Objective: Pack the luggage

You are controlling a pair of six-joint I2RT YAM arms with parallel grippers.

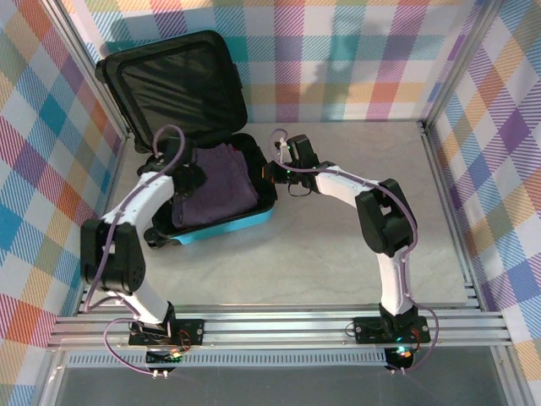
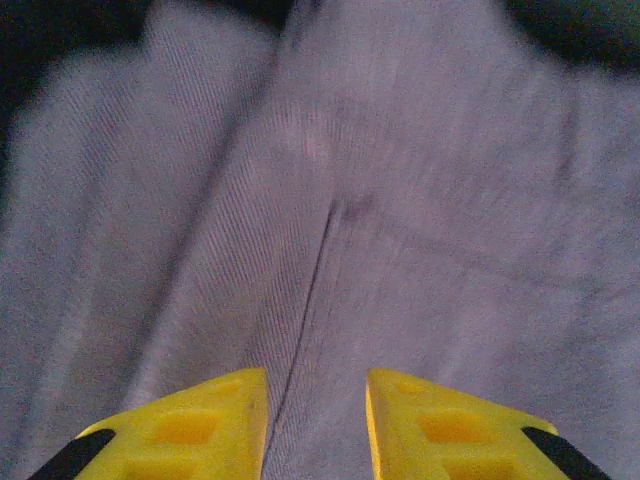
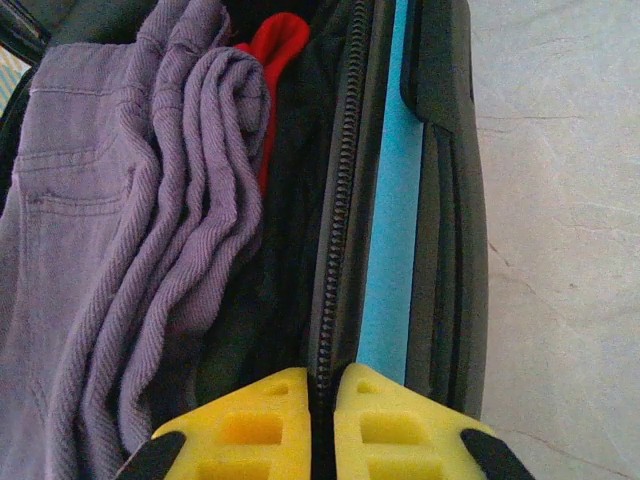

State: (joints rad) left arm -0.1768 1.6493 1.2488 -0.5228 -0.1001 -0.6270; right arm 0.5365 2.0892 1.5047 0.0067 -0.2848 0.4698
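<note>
Left gripper [image 2: 316, 385]: the yellow fingers are seen part-spread with a gap between them, set low over the folded purple ribbed-cloth garment [image 2: 400, 200]. Whether a fold is caught cannot be told.
Right gripper [image 3: 322, 385]: the yellow fingers are pressed together on the black zipper edge [image 3: 338, 200], at the rim nearest the right arm.
Luggage: the small turquoise-blue hard-shell suitcase [image 1: 232, 227] is laid open at the far left of the pale tabletop [image 1: 355, 245], with its black-lined lid [image 1: 173, 80] raised behind. The purple garment is bunched inside, and a red cloth [image 3: 275, 40] is tucked beside it.
Risk, cloth: if a ridge is pinched and lifted, the garment could be dragged out of its fold or over the rim.
Risk, zipper: purple folds are heaped close to the zipper line, so cloth could be trapped in the teeth when the lid is brought down.
Risk, shell: the case is held at one edge alone, so it could be slid or tipped by a pull on the rim.
Risk, arms: both wrists are crowded over one opening, and a clash could be caused by any wide swing.
</note>
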